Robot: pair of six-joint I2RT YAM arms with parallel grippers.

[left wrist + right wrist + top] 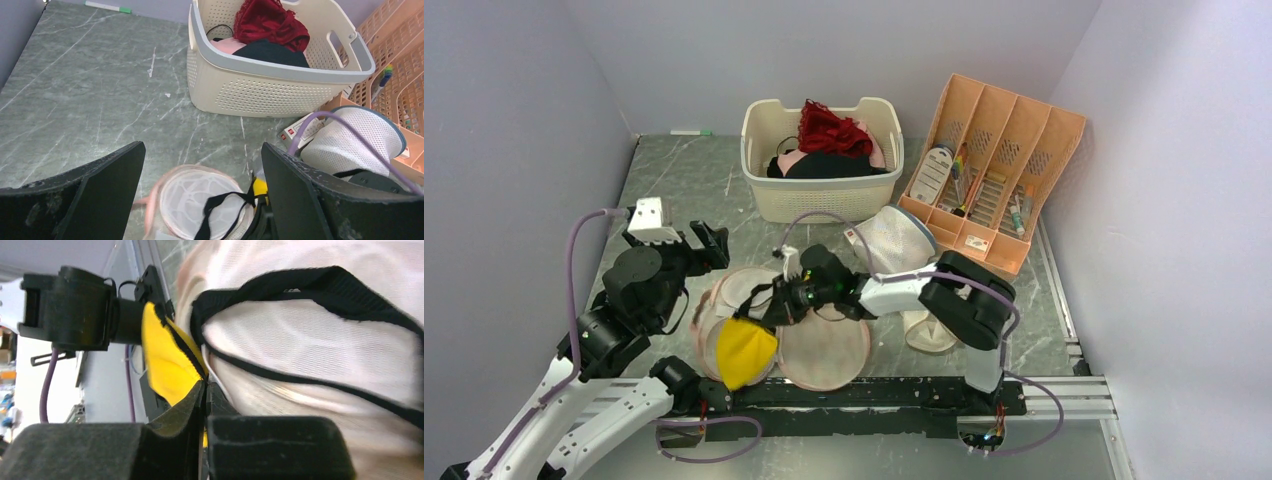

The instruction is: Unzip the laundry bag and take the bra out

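The laundry bag (824,352), a two-lobed cream pouch with pink edging, lies open at the table's near middle. The bra (745,352) has a yellow cup hanging out over the bag's left lobe. My right gripper (786,300) is shut on the bra; in the right wrist view (206,390) the jaws pinch the yellow cup's edge (165,360), with a black strap (325,285) lying across the whitish mesh (310,340). My left gripper (709,245) is open and empty just left of the bag. In its wrist view (202,150) it hovers over the bag's mesh lobe (192,197) and strap (225,207).
A cream basket (819,195) with a red lacy garment (832,128) stands at the back. An orange organiser (994,165) is at the back right. A white mesh dome bag (894,240) sits beside it. A round white flat bag (929,332) lies under the right arm.
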